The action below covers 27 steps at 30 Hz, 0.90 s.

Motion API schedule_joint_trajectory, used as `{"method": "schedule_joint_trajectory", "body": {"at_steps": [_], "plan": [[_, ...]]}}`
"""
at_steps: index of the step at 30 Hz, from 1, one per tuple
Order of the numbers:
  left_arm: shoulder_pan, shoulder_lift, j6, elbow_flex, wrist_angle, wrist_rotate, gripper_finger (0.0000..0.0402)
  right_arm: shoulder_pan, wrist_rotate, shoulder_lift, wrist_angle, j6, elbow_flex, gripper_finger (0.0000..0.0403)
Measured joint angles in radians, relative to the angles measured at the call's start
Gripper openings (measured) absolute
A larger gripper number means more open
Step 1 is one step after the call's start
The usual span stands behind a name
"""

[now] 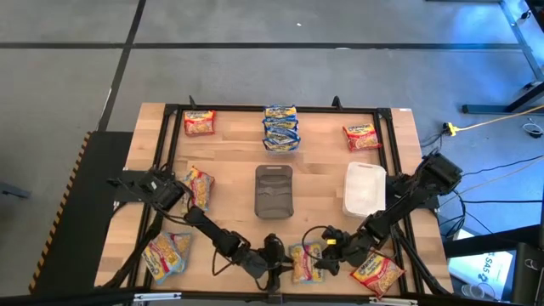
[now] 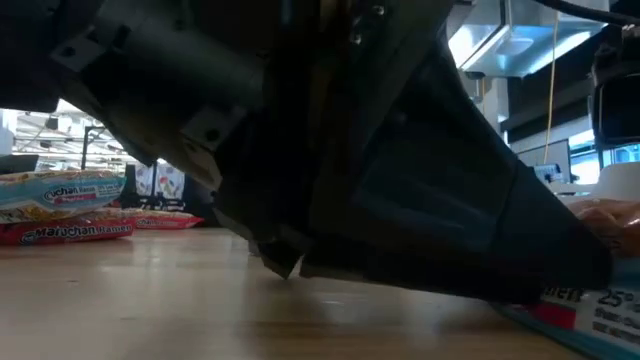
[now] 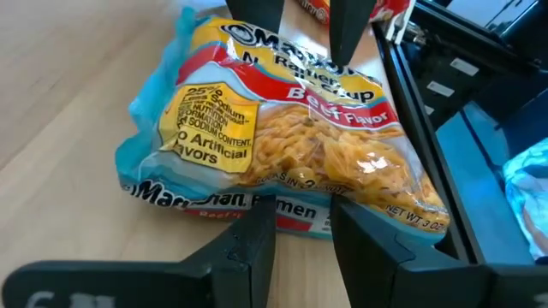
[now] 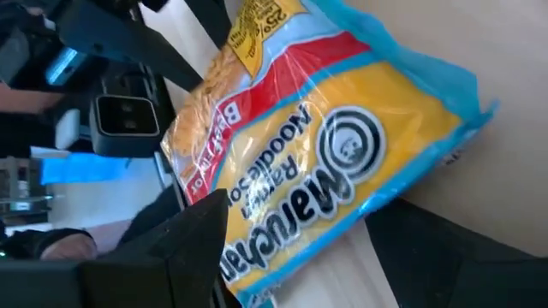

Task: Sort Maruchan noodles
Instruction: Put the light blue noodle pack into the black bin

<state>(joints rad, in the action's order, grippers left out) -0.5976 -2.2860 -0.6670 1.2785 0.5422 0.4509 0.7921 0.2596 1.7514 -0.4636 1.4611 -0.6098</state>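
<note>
Seen from above, we find both dark arms reaching to the near edge of the pale wooden tabletop point(image 1: 229, 161), where a flat yellow plastic ramen packet with a blue border and a red band point(image 1: 303, 262) lies between them.

The left hand point(image 1: 274, 252) sits just beside this packet. In its wrist view the two dark fingers point(image 3: 248, 248) stand apart at the packet's point(image 3: 282, 145) near edge, one at each side of the lower seam; we cannot tell whether they press it.

The right hand point(image 1: 325, 257) meets the same packet from the other side. In its wrist view the packet point(image 4: 334, 162) lies between widely spread fingers point(image 4: 193, 235); we read this hand as released and spread around the packet, though contact cannot be confirmed.

The other packets are scattered:
- a stack of blue-accented packets point(image 1: 280, 127) at the far middle edge
- one red-labelled packet point(image 1: 199, 122) at the far left
- another point(image 1: 361, 135) at the far right
- one point(image 1: 200, 187) at mid left
- a pair point(image 1: 167, 255) at the near left
- one point(image 1: 376, 273) at the near right

A dark plastic bin point(image 1: 274, 189) and a clear plastic tub point(image 1: 364, 189) stand at the centre, well apart.

In the low view an arm's dark body point(image 2: 380, 170) fills most of the picture.
</note>
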Motion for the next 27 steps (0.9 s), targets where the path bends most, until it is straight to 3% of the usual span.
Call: {"method": "schedule_joint_trajectory", "body": {"at_steps": [3,11,20,23,27], "plan": [[0.000,0.000,0.000,0.000,-0.006,0.002,0.0108,0.000,0.017,0.017,-0.036,0.004,0.000,0.0269],[-0.001,0.001,0.001,0.000,-0.008,-0.002,0.0108,-0.002,0.202,0.054,-0.192,-0.085,0.000,0.0269],[0.010,0.000,0.049,0.000,0.049,0.016,0.0108,-0.021,0.152,0.078,-0.175,-0.192,-0.059,0.0266],[0.013,0.000,0.049,0.000,0.048,0.013,0.0108,-0.029,0.139,0.092,-0.160,-0.214,-0.074,0.0241],[0.005,0.002,0.066,0.000,0.032,0.003,0.0108,-0.027,0.132,0.095,-0.155,-0.262,-0.077,0.0171]]}}
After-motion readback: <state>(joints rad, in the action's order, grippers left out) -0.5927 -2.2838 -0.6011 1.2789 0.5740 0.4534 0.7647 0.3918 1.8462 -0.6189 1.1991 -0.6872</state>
